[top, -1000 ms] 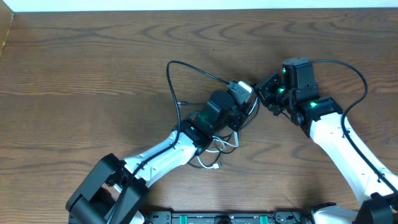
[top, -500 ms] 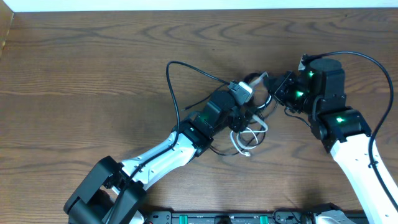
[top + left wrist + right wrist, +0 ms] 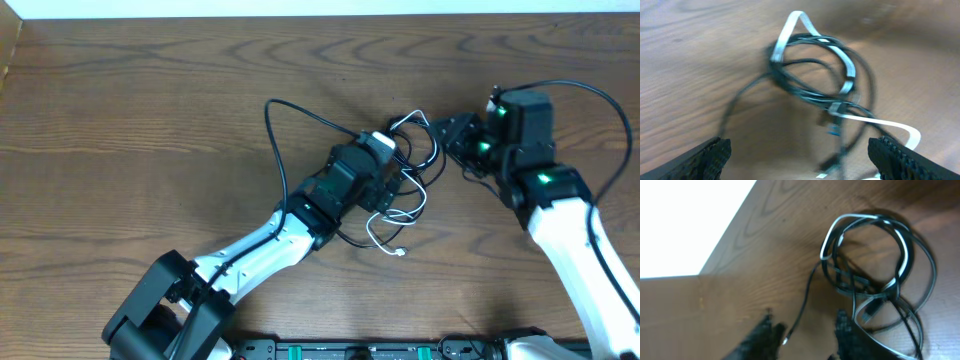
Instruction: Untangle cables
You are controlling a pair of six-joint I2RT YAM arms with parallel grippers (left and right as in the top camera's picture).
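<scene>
Cables (image 3: 408,165) lie loose on the table (image 3: 150,100) between the two arms, no longer stretched from one to the other. A second ago both sets of fingers were pinched on the bundle and tugging it apart; since then both have let go. The left fingers (image 3: 710,157) now stand wide, one at each lower corner of the left wrist view. Nothing is between them, and the bundle rests on the wood just ahead. The right fingers (image 3: 846,330) have parted partway. One black strand (image 3: 805,297) runs down through the gap, close to one finger, but it does not look pinched. The right arm has drawn back to the right. The white cable (image 3: 782,36) still runs beside the left gripper, and its tail trails toward the near edge. The pull seems to have opened the knot a little, and the loops are wider. White and black still thread through one ring, so the untangling is not done. The next move likely calls for a fresh hold on one free end, with some risk of tightening that ring again.
</scene>
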